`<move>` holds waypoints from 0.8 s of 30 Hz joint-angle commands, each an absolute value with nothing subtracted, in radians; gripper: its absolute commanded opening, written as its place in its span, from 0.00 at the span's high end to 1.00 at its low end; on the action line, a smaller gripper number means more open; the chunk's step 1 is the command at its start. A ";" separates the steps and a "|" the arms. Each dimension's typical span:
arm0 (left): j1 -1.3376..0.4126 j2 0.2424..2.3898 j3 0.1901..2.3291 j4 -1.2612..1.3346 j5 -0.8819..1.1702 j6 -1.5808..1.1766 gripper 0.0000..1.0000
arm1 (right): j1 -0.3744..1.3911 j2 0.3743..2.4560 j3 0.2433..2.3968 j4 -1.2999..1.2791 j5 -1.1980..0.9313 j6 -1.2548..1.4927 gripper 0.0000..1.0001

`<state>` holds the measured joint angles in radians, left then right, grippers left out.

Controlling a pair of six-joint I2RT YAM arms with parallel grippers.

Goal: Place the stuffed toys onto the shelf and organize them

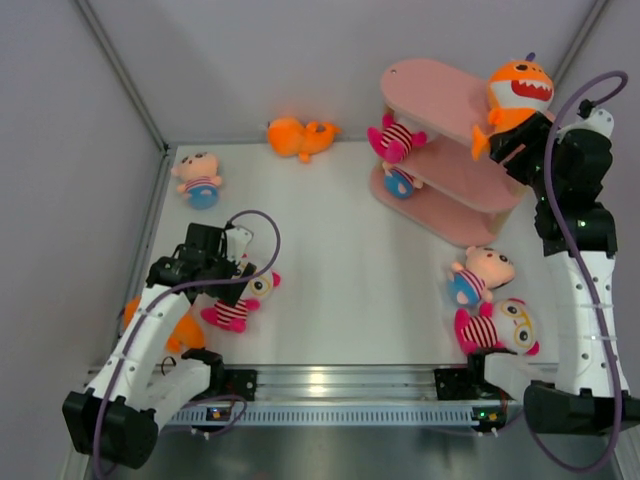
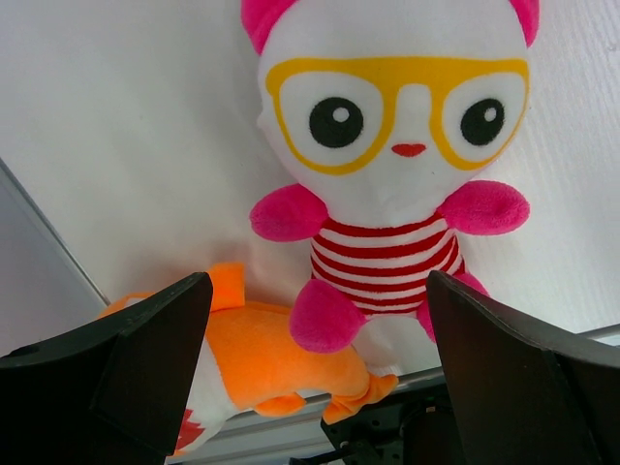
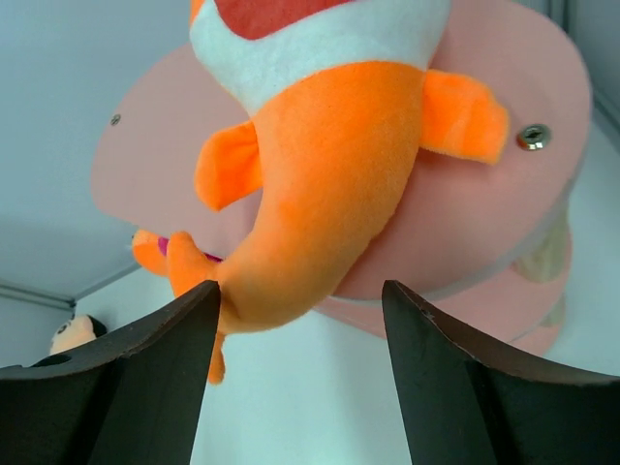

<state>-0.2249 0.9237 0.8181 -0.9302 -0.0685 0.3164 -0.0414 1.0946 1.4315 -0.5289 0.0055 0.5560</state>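
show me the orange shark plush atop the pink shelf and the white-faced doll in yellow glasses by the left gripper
orange shark plush (image 1: 530,92): top external view, toothy mouth
white-faced doll in yellow glasses (image 2: 387,254): left wrist view, striped belly

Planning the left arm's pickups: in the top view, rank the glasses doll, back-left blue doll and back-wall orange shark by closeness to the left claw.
1. Glasses doll, right at the left claw.
2. Blue doll, back left.
3. Orange shark, back wall.
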 commanded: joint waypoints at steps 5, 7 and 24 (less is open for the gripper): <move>-0.224 1.029 1.226 -0.962 -0.106 0.325 0.02 | -0.035 0.951 1.491 -0.601 0.086 0.369 0.29; -0.224 1.073 1.299 -0.968 -0.185 0.301 0.02 | -0.035 0.925 1.506 -0.615 0.089 0.315 0.26; 0.667 1.322 1.189 -1.149 0.105 0.675 0.02 | -0.034 0.864 1.394 -0.583 -0.120 0.273 0.25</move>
